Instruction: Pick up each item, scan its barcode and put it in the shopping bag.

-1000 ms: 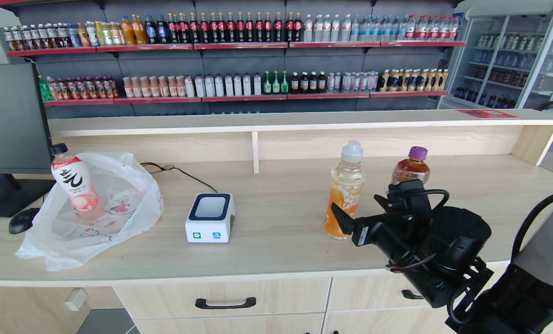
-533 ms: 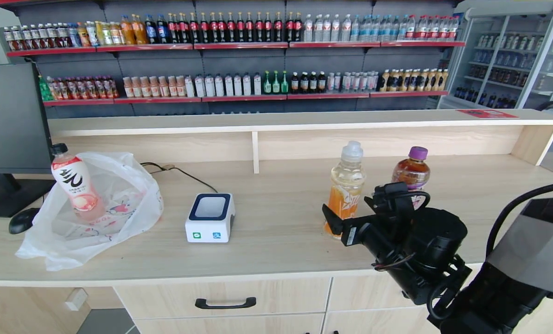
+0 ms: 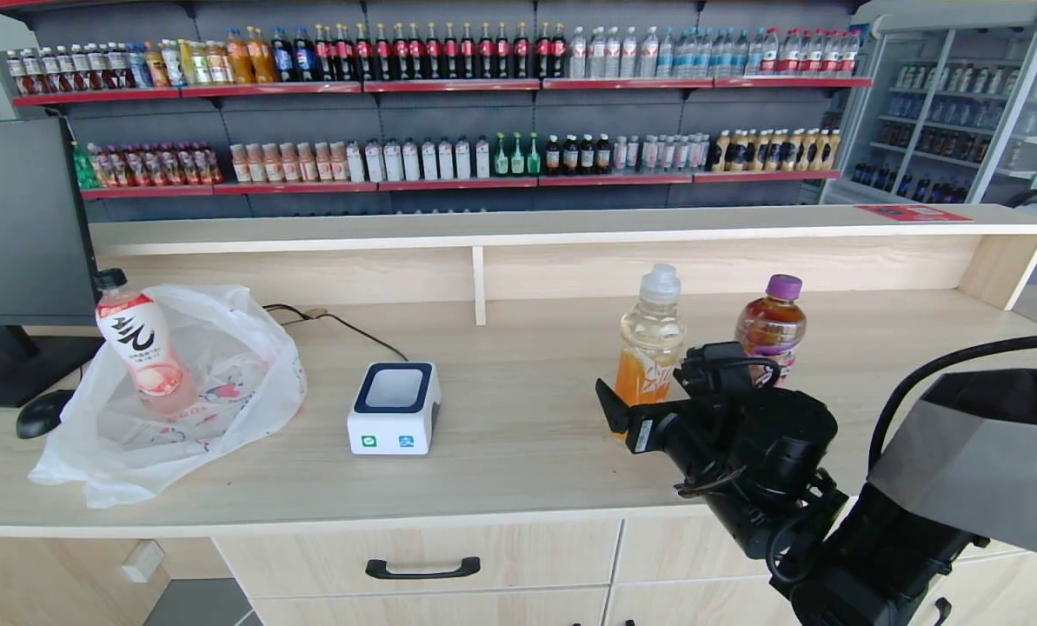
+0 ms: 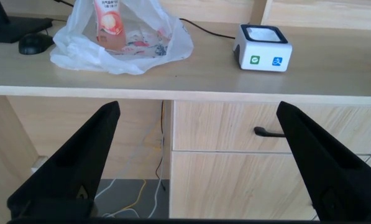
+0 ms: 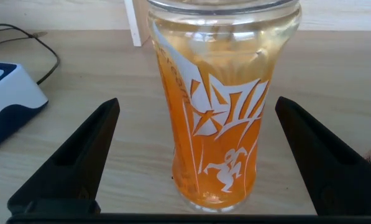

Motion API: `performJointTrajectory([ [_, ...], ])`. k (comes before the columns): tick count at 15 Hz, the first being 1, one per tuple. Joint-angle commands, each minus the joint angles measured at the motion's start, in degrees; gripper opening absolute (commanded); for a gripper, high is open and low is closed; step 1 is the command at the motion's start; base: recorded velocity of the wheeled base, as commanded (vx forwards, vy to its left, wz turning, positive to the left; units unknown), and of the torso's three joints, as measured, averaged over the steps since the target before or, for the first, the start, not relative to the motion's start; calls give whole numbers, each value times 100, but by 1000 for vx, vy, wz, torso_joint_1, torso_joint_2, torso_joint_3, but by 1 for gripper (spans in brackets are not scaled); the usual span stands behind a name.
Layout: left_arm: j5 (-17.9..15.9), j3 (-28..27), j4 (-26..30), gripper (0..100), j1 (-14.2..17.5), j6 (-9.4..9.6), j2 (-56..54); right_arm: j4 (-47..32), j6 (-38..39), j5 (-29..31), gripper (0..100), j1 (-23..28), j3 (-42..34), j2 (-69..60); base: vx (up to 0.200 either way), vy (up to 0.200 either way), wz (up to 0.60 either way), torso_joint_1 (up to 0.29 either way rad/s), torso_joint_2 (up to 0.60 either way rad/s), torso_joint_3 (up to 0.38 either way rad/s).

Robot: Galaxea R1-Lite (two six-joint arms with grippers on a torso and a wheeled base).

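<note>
The right gripper (image 5: 197, 106), fingers spread wide, frames the orange drink bottle (image 3: 648, 348) standing on the counter (image 3: 518, 435) near a purple-capped bottle (image 3: 772, 326); whether it touches is hard to judge. An off-centre squeeze might topple it. The left gripper (image 4: 197, 109) hangs released, low.

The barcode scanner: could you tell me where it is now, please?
In the head view, the barcode scanner stands on the counter, between the shopping bag to its left and the orange bottle to its right.
</note>
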State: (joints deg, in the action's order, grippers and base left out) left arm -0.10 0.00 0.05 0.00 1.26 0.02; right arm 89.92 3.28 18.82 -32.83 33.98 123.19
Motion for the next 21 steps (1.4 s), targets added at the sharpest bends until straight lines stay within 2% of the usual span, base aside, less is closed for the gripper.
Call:
performJointTrajectory([
  [1, 1, 0, -5, 100, 0, -3, -2, 8, -3, 7, 100, 110, 224, 127, 0, 0, 0, 0, 0, 0],
  [8, 1, 0, 4, 100, 0, -20, -2, 8, 15, 122, 100, 154, 698, 417, 0, 0, 0, 0, 0, 0],
  [17, 1, 0, -5, 100, 0, -11, -2, 8, 164, 113, 100, 128, 927, 619, 0, 0, 0, 0, 0, 0],
  [18, -8, 0, -5, 100, 0, -11, -2, 8, 173, 113, 0, 128, 927, 628, 0, 0, 0, 0, 0, 0],
  [21, -8, 0, 4, 100, 0, -3, -2, 8, 252, 104, 0, 84, 944, 654, 0, 0, 0, 0, 0, 0],
])
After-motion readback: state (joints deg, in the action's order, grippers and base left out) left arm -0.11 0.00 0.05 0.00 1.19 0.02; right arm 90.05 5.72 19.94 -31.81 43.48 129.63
